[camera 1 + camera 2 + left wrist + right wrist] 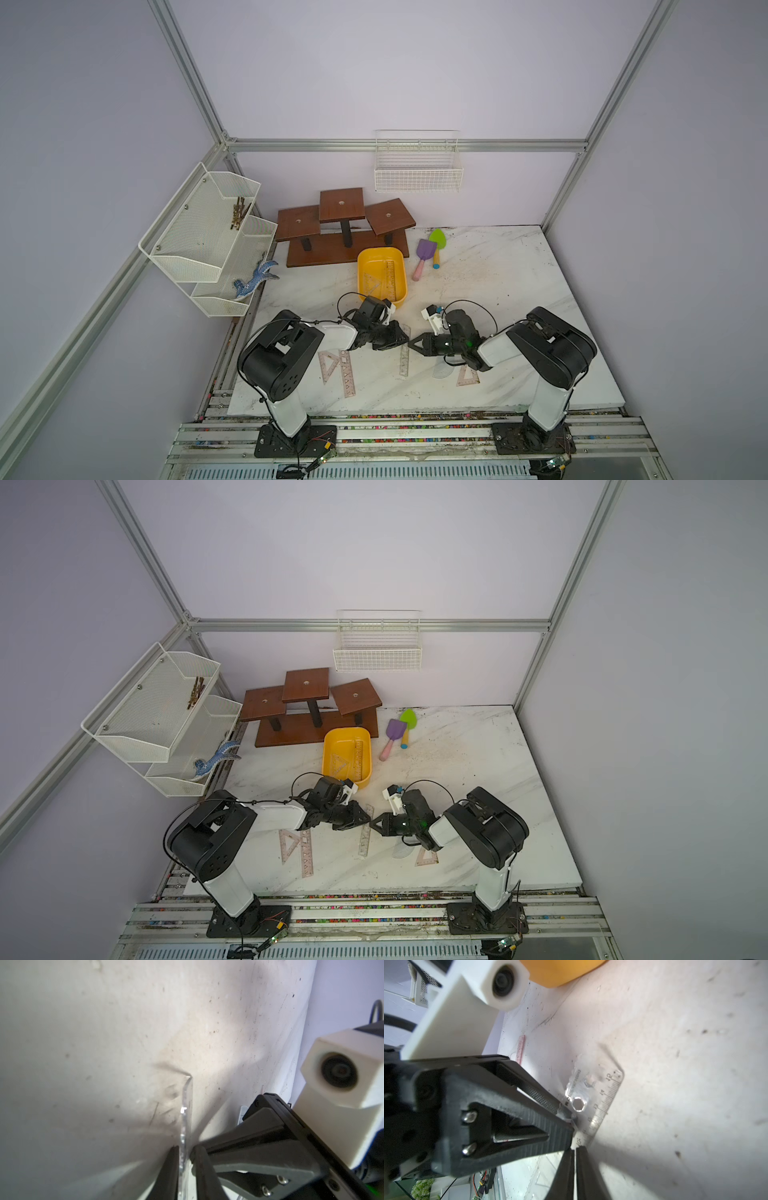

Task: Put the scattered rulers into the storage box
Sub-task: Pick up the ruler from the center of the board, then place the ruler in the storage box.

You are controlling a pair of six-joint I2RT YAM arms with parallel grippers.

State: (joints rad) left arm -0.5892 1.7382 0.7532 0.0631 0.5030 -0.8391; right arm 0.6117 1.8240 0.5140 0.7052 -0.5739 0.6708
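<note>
White marbled tabletop (498,282), dirt-speckled, between lilac walls (415,62); left tool (404,337) and right tool (412,344) pinch the clear ruler (405,361).

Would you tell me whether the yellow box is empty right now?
No, in a top view the yellow box holds a straight ruler and a triangular set square.

The marbled tabletop (498,282) is enclosed by pale lilac walls (374,62). A brown stepped stand (332,251) is placed at its far edge.
</note>
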